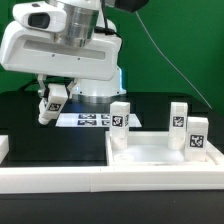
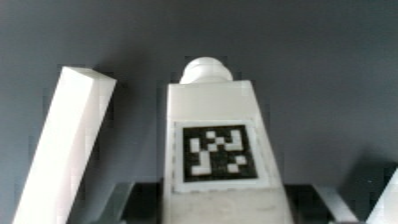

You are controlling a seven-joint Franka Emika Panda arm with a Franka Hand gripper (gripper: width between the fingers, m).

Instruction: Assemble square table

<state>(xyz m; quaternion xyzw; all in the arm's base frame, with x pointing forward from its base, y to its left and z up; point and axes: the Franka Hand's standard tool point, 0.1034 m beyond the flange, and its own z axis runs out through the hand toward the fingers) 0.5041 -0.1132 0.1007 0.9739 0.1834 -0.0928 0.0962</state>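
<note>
Jaws [image 1: 48, 108] of the robot arm are closed on one white leg [image 1: 51, 103], which hangs tilted above the black bench [image 1: 25, 125], just beside the marker board [image 1: 88, 120] on the side toward the exterior view's left. In the wrist view this leg [image 2: 217, 125] stands between the two dark fingers [image 2: 139, 200]; its black-white tag faces the camera and its rounded tip points away from the jaws. Beside it in that view lies a long white bar [image 2: 68, 140] on the dark surface; I cannot tell which part it is. The square tabletop [image 1: 160, 152] lies flat on the bench, on the marker board's side toward the exterior view's right and nearer to the camera, with its raised rim upward. Three more tagged legs stand upright at it: one [image 1: 119, 125] at the corner closest to the marker board, and two [image 1: 178, 118] [image 1: 195, 134] near its far edge toward the exterior view's right. A long white rail [image 1: 60, 178] runs along the front of the bench.
</note>
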